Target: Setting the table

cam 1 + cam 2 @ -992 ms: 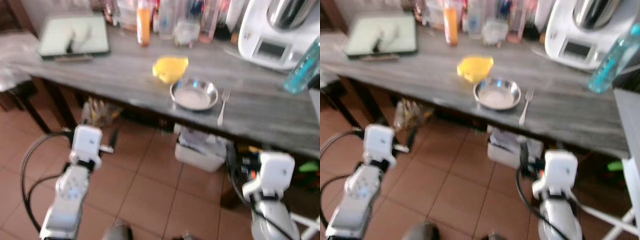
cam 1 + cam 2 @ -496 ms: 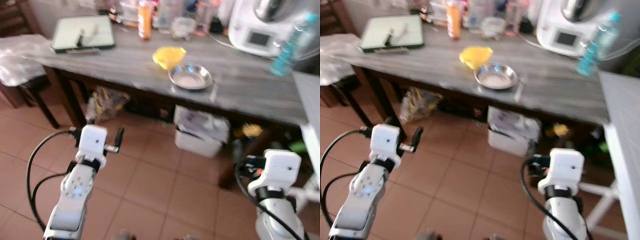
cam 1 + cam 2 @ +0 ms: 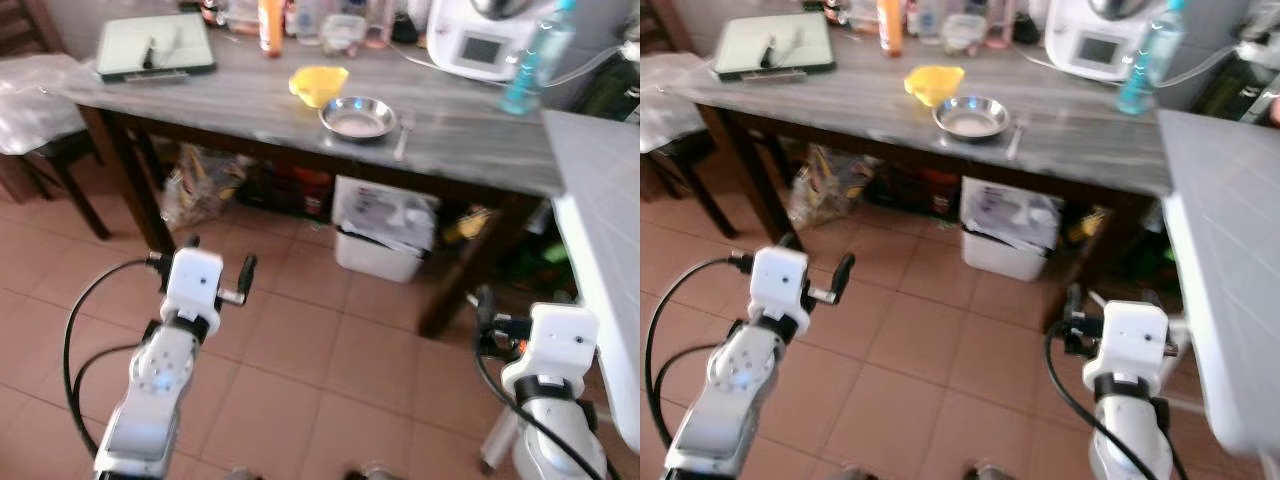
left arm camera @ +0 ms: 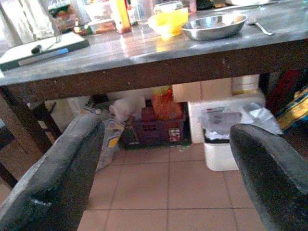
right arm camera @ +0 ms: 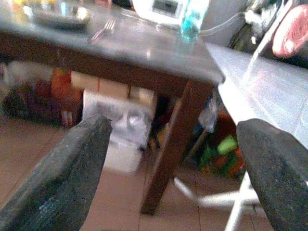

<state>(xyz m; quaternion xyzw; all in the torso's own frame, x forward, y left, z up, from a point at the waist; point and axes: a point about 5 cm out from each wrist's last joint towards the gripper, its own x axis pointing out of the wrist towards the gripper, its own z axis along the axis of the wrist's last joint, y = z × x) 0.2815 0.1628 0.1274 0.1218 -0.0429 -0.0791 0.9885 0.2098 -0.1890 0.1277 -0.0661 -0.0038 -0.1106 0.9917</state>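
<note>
On the grey wooden table (image 3: 250,105) a steel bowl (image 3: 357,117) stands with a fork (image 3: 401,137) lying just to its right. A yellow bowl (image 3: 318,84) sits behind the steel bowl. My left gripper (image 3: 218,262) is held at about table height over the tiled floor, well short of the table. Its fingers (image 4: 53,168) are spread wide with nothing between them. My right gripper (image 5: 175,173) is held a little above table height at the right, in front of the table's right leg (image 5: 168,144), also open and holding nothing.
A cutting board with a knife (image 3: 155,45) lies at the table's left. Bottles (image 3: 270,14), a white appliance (image 3: 478,40) and a blue bottle (image 3: 527,62) line the back. A white bin (image 3: 385,230) and bags sit underneath. A white counter (image 3: 600,200) juts in on the right.
The camera has drawn back from the table, so the table and bowls now sit farther off and higher in the picture. Both grippers keep the same spread, nothing taken up.
</note>
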